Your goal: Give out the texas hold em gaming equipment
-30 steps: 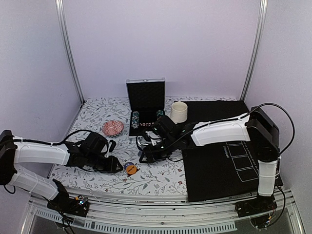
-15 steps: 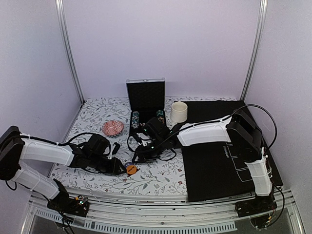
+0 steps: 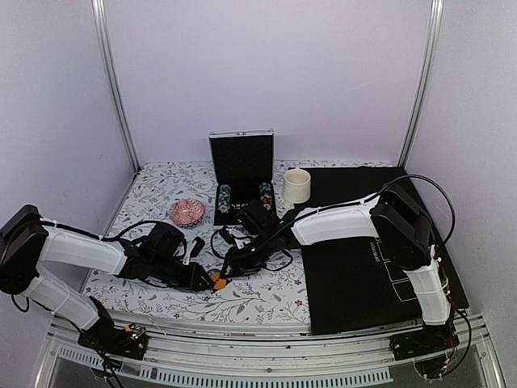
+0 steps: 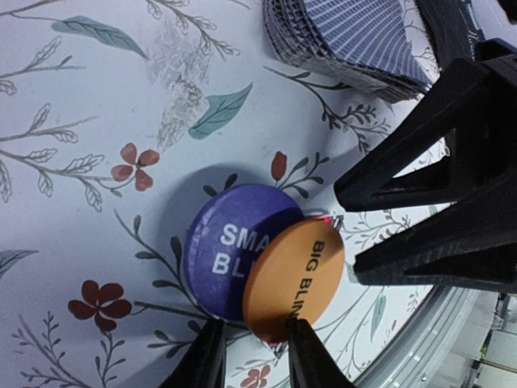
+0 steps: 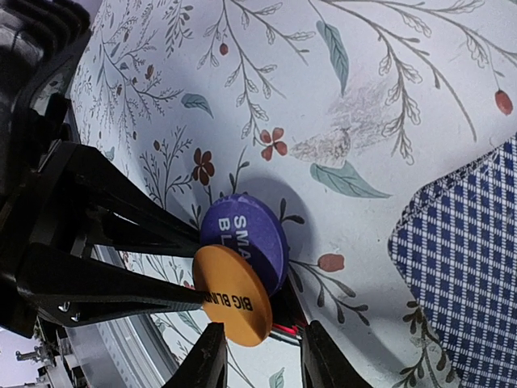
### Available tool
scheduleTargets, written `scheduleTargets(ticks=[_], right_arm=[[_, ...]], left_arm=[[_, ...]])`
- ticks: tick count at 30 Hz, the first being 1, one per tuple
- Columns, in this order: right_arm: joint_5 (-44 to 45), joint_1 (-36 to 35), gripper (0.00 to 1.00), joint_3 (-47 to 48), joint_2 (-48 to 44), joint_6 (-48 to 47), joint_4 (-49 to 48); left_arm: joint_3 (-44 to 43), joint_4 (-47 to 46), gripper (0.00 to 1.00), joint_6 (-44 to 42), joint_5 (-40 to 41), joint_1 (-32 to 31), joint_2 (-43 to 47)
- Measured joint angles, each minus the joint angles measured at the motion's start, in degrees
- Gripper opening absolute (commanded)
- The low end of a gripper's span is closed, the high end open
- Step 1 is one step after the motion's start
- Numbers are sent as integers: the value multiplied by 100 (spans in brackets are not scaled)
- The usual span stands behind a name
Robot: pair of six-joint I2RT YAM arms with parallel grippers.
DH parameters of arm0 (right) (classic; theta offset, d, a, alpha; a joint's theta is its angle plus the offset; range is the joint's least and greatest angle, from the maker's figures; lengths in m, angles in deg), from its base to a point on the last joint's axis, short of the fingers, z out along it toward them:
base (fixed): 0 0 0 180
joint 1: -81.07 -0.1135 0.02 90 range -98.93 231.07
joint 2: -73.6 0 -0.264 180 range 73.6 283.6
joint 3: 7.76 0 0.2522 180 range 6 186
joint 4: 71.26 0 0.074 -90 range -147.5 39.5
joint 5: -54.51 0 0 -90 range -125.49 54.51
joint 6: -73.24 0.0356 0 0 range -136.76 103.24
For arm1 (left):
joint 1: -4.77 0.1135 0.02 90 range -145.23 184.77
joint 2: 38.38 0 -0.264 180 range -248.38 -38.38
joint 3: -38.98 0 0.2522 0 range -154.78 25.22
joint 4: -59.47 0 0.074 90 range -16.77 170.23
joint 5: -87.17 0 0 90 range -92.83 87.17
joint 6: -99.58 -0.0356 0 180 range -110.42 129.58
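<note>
An orange disc marked BIG BLIND (image 4: 295, 279) leans tilted on a dark blue disc marked SMALL BLIND (image 4: 222, 242) on the floral cloth. The red edge of a black triangle marker (image 5: 284, 326) shows under them. My left gripper (image 4: 254, 356) is open and its tips reach the discs' near edges; it also shows in the top view (image 3: 208, 281). My right gripper (image 5: 262, 356) is open and faces it across the discs, its fingers either side of the orange disc (image 5: 234, 295). A fanned deck of grey-blue cards (image 4: 347, 36) lies just beyond. Striped chips (image 3: 224, 196) stand in the case.
An open black case (image 3: 241, 158) stands at the back. A pink ribbed dish (image 3: 187, 212) lies left of it, a cream cup (image 3: 296, 186) right of it. A black mat (image 3: 363, 259) covers the right side. The table's front rail (image 3: 242, 339) runs close by the discs.
My left gripper has slid right up to the discs. My right gripper has moved left and nearer until it meets them from the other side.
</note>
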Motion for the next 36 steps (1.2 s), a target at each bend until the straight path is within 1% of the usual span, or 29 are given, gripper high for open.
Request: scheduleTargets(ticks=[8, 11, 16, 22, 25, 26, 27, 29, 36], right_arm=[[-118, -9, 32, 0, 4, 0, 13], [-149, -9, 31, -2, 4, 2, 9], [-243, -9, 28, -74, 4, 4, -55], [-428, -9, 20, -256, 4, 28, -291], [-599, -9, 10, -435, -4, 70, -584], [-651, -9, 5, -485, -4, 70, -662], [-717, 0, 4, -535, -4, 116, -739], [-885, 48, 3, -577, -50, 162, -868], [-870, 22, 2, -809, -254, 168, -914]], left_arm=[[-81, -186, 26, -31, -125, -90, -216], [-85, -214, 20, -48, -146, -138, -238], [-92, -319, 19, -70, -219, -192, -280], [-125, -358, 19, -70, -280, -236, -348], [-125, -361, 19, -70, -293, -243, -352], [-125, -363, 19, -70, -297, -245, -352], [-125, -358, 19, -70, -313, -245, -352], [-127, -369, 19, -72, -358, -249, -348], [-136, -341, 20, -83, -354, -299, -240]])
